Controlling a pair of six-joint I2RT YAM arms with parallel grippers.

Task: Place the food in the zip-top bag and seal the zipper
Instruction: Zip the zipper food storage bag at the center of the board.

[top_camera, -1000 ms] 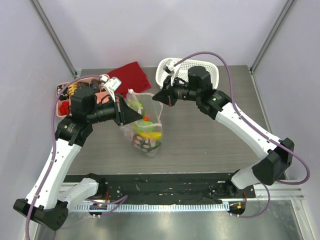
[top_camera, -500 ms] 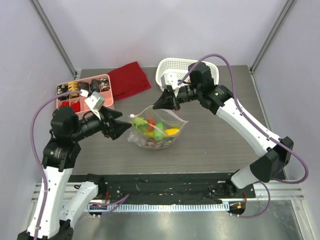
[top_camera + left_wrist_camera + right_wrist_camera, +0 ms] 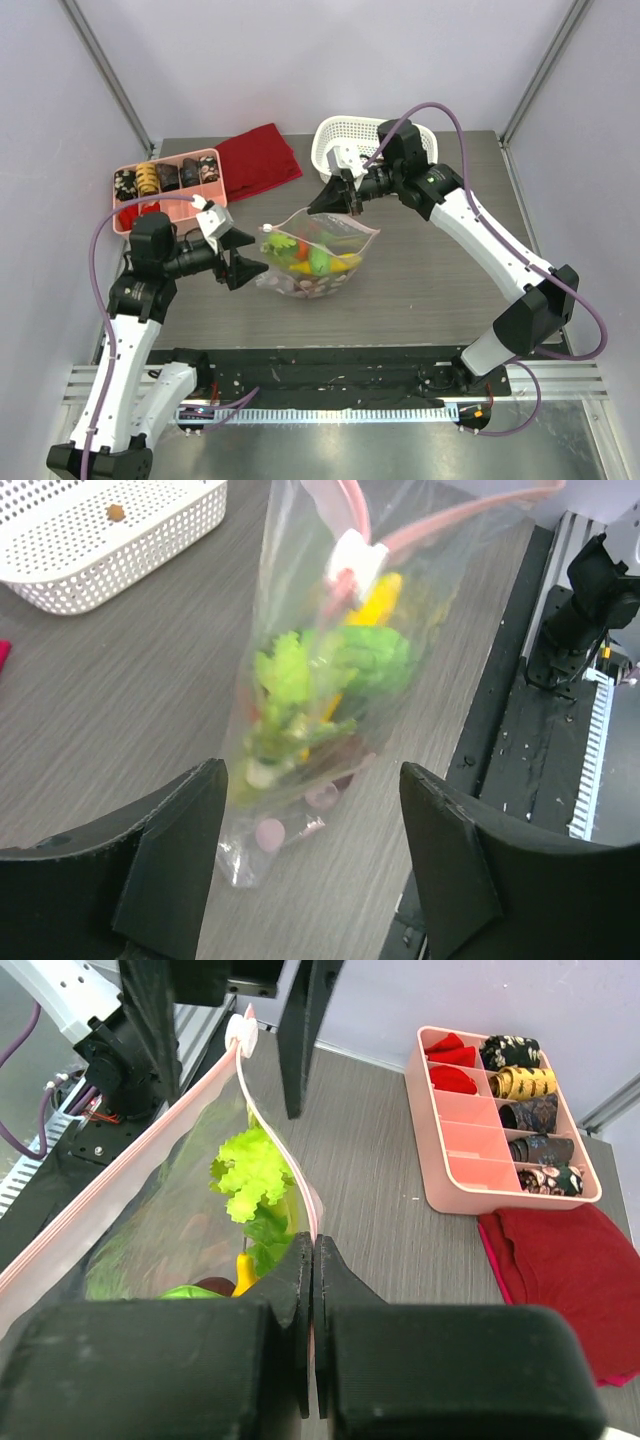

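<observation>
The left hand (image 3: 246, 256) has let go and pulled back toward the near side. Half a second ago it was off to the left of the little white slider (image 3: 241, 1034), and now it sits just short of it. Its two fingers are wide apart with nothing between them. The zip-top bag (image 3: 330, 262) stood tall a second ago. Now it lies low on the tabletop (image 3: 430, 270), in the middle, with its top pulled out long. The food (image 3: 310, 258) is already inside: green leafy bits, something yellow and something red show through the plastic. So the filling part looks done. The zipper (image 3: 130, 1158) does not look shut yet. In the right wrist view the two pink strips part after the slider, and the leafy green shows between them. The slider sits at the end by the left hand, so it likely has to be pulled along toward the other end. Farther back, the right hand (image 3: 320, 203) is pinched tight on the pink edge of the bag and holds that end up. The black rail (image 3: 330, 365) at the near edge is well behind the left hand, so there is room to back up. To the right of the bag the tabletop is bare wood. Behind the right hand is the white basket (image 3: 335, 135), quite near. The pink tray (image 3: 170, 158) and red cloth (image 3: 258, 160) lie far left.
</observation>
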